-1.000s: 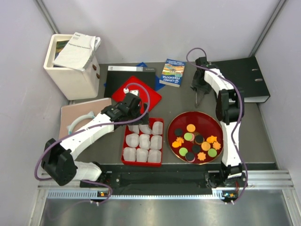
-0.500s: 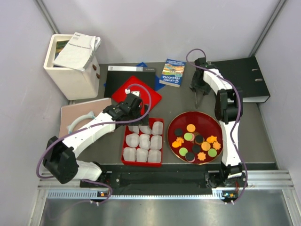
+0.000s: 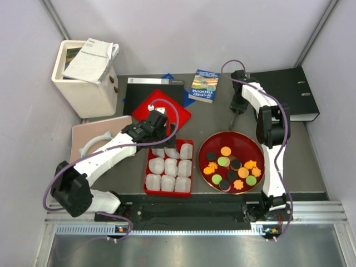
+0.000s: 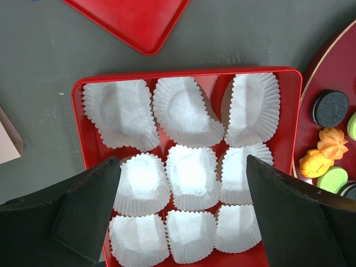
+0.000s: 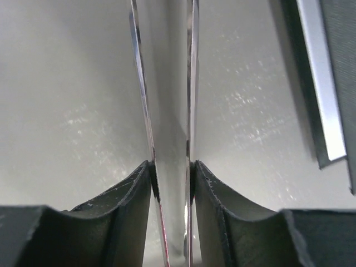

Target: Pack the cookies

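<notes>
Dark table [image 3: 311,161]. A round red plate [image 3: 245,146] sits near-right and a red tray [image 3: 149,167] near-centre, just left of the plate.

Tray: nine white paper liners [image 4: 189,169], none with anything in it.

Left gripper [image 4: 182,161] hangs over the tray, jaws spread wide, holding nothing.

Right gripper [image 5: 171,167] is at the far side, beyond the plate. Its fingers [image 5: 130,192] press on the two thin blades of a pair of metal tongs [image 5: 143,105], which are squeezed narrow, nothing showing between them. Cannot tell if the tips rest on the table.

The cookies [image 3: 231,167] all lie on the plate: black, green and orange discs, plus orange flower shapes, spread over its near half.

Key relation: the tongs [image 3: 233,118] run far-to-near, tips toward the plate. The cookies lie on the near side of those tips, well apart. The right arm is nearer the cookies; the tray lies left of them. Likely next: bring the tongs nearward and down onto one cookie.
</notes>
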